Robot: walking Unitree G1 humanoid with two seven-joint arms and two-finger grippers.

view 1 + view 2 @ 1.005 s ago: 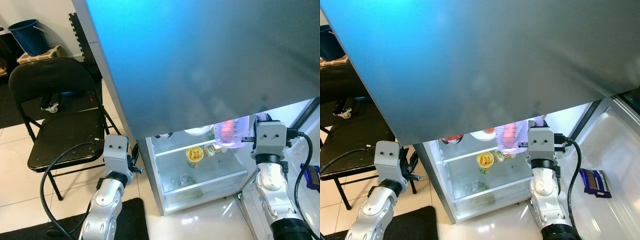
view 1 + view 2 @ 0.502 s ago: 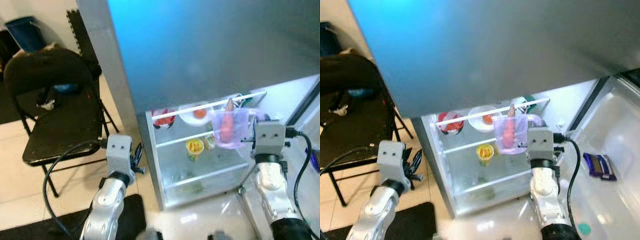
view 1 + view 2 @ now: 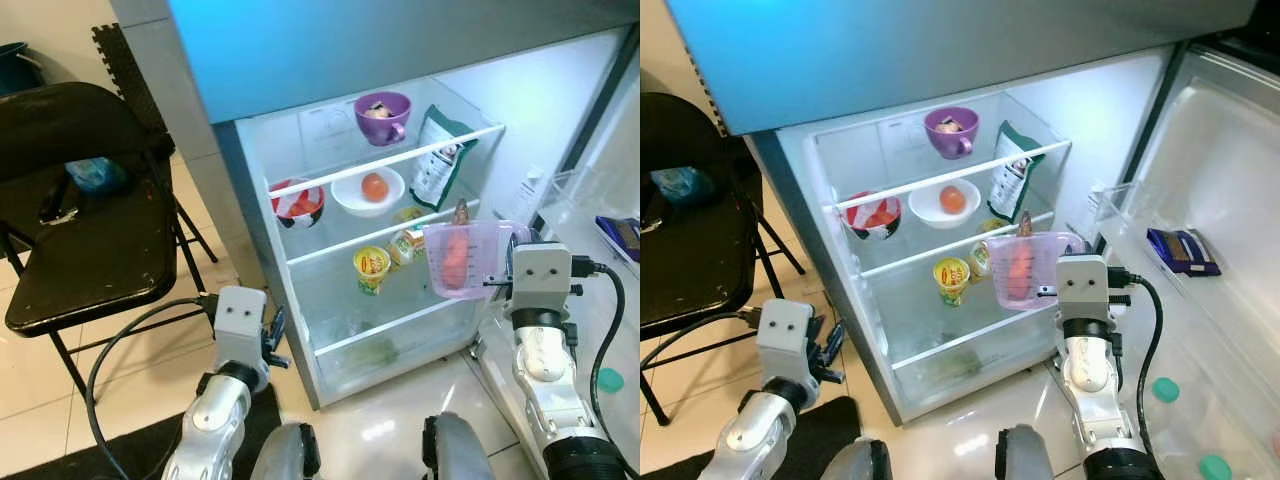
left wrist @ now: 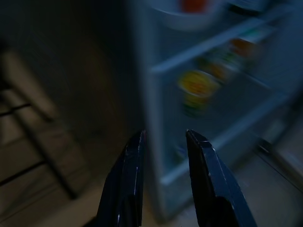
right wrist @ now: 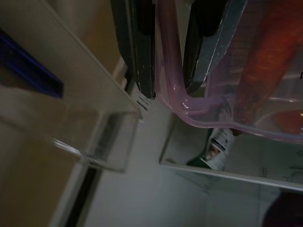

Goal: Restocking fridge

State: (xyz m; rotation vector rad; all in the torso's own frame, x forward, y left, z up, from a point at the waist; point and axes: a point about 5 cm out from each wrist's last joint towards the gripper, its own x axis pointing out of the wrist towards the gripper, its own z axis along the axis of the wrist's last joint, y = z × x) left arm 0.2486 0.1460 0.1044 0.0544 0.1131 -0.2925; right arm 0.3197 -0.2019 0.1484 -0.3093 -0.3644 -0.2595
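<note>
Right gripper is raised upright in front of the open white fridge, its black fingers pinching the handle of a clear pink-tinted plastic measuring jug. The jug stands upright, mouth upward, level with the fridge's middle shelf and just outside it. Inside it an orange carrot stands nearly vertical, tip poking above the rim. Left gripper hangs low beside the fridge's left wall, fingers parted around nothing.

Bright fridge interior lights sharp head views; wrist views dim, blurred.
</note>
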